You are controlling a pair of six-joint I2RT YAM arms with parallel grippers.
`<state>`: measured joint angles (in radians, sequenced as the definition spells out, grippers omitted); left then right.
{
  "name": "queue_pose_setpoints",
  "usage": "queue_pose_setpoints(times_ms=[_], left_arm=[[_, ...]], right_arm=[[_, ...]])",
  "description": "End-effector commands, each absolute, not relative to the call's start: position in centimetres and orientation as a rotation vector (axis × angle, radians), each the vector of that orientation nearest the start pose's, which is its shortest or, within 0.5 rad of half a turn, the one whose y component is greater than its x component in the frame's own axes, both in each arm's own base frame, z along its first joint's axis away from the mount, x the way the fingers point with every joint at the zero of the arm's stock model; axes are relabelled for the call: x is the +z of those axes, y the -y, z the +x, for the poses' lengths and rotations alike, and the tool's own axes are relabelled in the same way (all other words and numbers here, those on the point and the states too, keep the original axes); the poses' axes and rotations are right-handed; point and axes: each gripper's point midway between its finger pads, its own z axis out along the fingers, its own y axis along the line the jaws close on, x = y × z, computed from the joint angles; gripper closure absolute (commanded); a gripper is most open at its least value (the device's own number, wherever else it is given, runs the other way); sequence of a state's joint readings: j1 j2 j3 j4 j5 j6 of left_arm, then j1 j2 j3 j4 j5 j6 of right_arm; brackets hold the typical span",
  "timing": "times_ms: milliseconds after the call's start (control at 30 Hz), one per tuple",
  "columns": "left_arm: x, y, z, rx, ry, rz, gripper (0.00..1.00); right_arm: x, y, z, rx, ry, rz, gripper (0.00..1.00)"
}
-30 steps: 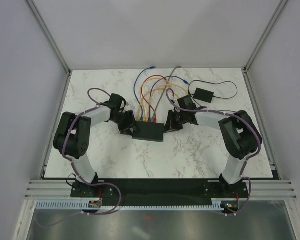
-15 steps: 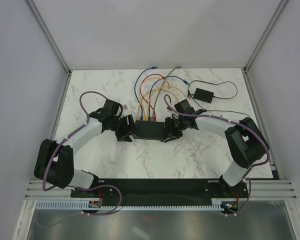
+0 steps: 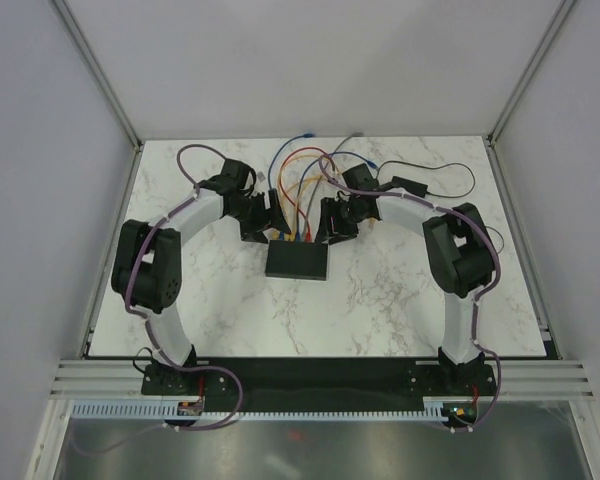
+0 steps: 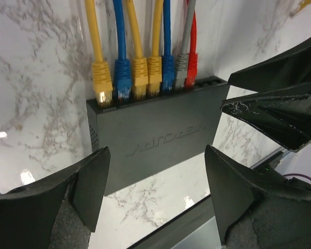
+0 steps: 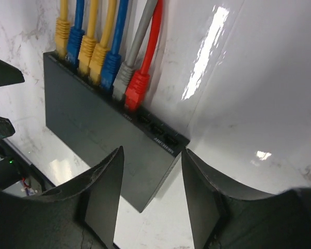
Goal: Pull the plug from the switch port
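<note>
Hovering just beyond the port edge of the flat black rectangular network switch (image 3: 297,261), the left gripper (image 3: 264,220) and right gripper (image 3: 330,222) stand at either side of the cable bundle (image 3: 300,195), each with jaws spread wide and nothing between them. The switch lies flat near the middle of the white marbled worktop (image 3: 380,300), its ports turned away from the robot so the leads run off toward the far side. Seven plugs sit in a row: yellow, blue, two yellow, blue, then the grey plug (image 5: 123,78) and the red plug (image 5: 137,88) at the end, beside three empty ports. All are seated, so the pull is judged not yet begun. The paired stance suggests one arm may steady the box while the other takes a plug; which plug is meant cannot be told. A small black adapter block (image 3: 405,187) rests well apart from the switch, behind the right arm.
</note>
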<state>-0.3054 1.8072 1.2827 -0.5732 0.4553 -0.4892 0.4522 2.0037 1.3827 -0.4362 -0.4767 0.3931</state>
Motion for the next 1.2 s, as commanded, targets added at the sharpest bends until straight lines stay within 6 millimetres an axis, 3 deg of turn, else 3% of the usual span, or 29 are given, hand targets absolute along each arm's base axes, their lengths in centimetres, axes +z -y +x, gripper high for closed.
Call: queue_pose_setpoints(times_ms=[0,133,300,400,567,733,867,900,1000,1167], left_arm=[[9.6,21.8,37.5,-0.877,-2.669,0.033,0.17],[8.1,22.1,38.0,-0.88,-2.693,0.054,0.17],[6.3,21.4,37.1,-0.841,-2.738,0.045,0.18],[5.4,21.4,35.8,-0.862,-2.783,0.016,0.2],[4.0,20.9,32.8,-0.876,-2.852,-0.048,0.25],[3.3,20.8,28.2,-0.906,-2.907,-0.089,0.27],[2.7,20.5,24.4,-0.919,-2.943,-0.113,0.28],[2.0,20.1,23.0,-0.916,-2.971,-0.126,0.28],[2.6,20.0,22.6,-0.918,-2.939,-0.104,0.28],[6.3,21.0,24.7,-0.967,-2.833,-0.035,0.31]], right_arm=[[4.2,-28.3,37.2,0.87,-2.691,-0.349,0.44],[3.2,-29.3,37.4,0.934,-2.7,-0.384,0.46],[3.1,-29.7,38.0,0.947,-2.683,-0.418,0.48],[3.0,-30.1,37.2,0.997,-2.704,-0.423,0.52],[2.3,-29.9,34.6,1.053,-2.76,-0.429,0.56],[3.0,-29.7,32.1,1.09,-2.782,-0.43,0.56],[2.2,-29.2,29.7,1.106,-2.82,-0.419,0.57],[2.4,-29.2,29.8,1.104,-2.807,-0.417,0.57],[2.6,-29.3,31.0,1.082,-2.791,-0.379,0.56],[4.4,-29.8,34.7,1.111,-2.739,-0.268,0.53]])
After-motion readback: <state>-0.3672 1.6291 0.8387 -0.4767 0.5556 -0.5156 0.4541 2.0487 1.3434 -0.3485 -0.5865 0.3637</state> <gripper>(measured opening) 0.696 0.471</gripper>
